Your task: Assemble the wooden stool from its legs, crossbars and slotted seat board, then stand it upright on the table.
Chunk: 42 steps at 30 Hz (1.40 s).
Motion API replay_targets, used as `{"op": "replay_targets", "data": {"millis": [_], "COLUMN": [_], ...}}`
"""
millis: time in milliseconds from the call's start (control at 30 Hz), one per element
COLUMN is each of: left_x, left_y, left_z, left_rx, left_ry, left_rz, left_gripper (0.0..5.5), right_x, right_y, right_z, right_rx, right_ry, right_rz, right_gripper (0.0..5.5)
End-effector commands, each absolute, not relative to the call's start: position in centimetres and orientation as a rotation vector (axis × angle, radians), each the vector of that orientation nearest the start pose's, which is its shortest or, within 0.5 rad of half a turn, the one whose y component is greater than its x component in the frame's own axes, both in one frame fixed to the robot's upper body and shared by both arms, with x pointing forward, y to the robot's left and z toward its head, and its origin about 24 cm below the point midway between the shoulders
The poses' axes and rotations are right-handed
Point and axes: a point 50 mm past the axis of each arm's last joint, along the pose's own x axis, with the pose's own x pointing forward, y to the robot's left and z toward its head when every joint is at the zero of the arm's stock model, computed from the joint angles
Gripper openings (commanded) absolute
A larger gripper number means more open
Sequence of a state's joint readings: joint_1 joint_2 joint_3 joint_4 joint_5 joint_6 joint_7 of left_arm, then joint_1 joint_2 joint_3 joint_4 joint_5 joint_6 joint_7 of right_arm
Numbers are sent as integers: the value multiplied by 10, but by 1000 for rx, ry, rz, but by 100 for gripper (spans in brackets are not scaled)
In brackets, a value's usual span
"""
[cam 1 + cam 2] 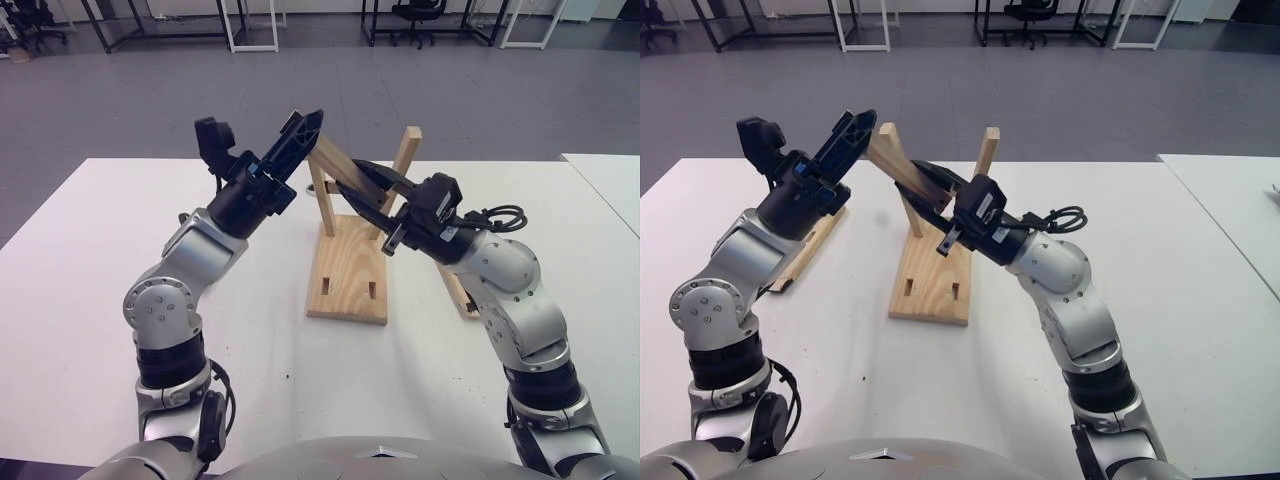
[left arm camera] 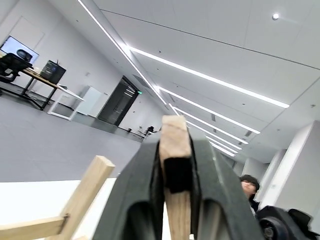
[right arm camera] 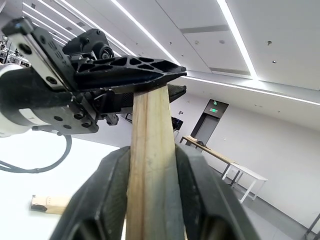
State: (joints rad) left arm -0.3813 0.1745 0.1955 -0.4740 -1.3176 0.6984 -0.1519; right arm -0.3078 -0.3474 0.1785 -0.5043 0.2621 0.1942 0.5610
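Observation:
The slotted seat board lies flat in the middle of the white table. Two wooden legs stand in it: one at its far left, one at its far right. Above the board a wooden bar hangs slanted, held at both ends. My left gripper is shut on its upper end, the bar showing between the fingers. My right gripper is shut on its lower end, the fingers pressed on either side of the bar.
A loose wooden piece lies on the table by my right arm. Another lies under my left arm. A second white table stands off to the right. Beyond the table's far edge is grey floor with desks.

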Motion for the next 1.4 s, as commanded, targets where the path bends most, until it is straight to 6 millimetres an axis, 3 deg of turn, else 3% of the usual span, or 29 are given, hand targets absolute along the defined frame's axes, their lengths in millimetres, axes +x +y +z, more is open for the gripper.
{"op": "replay_targets", "data": {"millis": [33, 133, 233, 300, 367, 467, 600, 967, 1400], "left_x": [254, 257, 280, 308, 323, 330, 332, 339, 335], "left_y": [131, 150, 212, 263, 289, 305, 317, 320, 308], "left_z": [207, 202, 189, 160, 142, 125, 109, 108, 80], "left_rx": [-761, -667, -356, -157, -153, -189, -192, -335, -284], "left_ry": [-219, -229, -190, -83, -18, 19, 35, -35, 85], "left_rz": [-853, -797, -613, -455, -415, -392, -351, -290, -302], "left_gripper": [41, 41, 41, 41, 41, 41, 41, 41, 41], "right_x": [242, 242, 249, 253, 253, 250, 249, 243, 242], "right_y": [-91, -90, -116, -133, -146, -156, -158, -153, -151], "right_z": [196, 176, 150, 126, 102, 77, 69, 61, 59], "right_rx": [-251, -356, -467, -443, -406, -389, -359, -335, -346], "right_ry": [-496, -390, -259, -164, -77, 5, 16, 32, 41], "right_rz": [933, 951, 887, 829, 792, 783, 778, 814, 827], "right_gripper": [150, 206, 263, 301, 311, 311, 311, 311, 311]}}
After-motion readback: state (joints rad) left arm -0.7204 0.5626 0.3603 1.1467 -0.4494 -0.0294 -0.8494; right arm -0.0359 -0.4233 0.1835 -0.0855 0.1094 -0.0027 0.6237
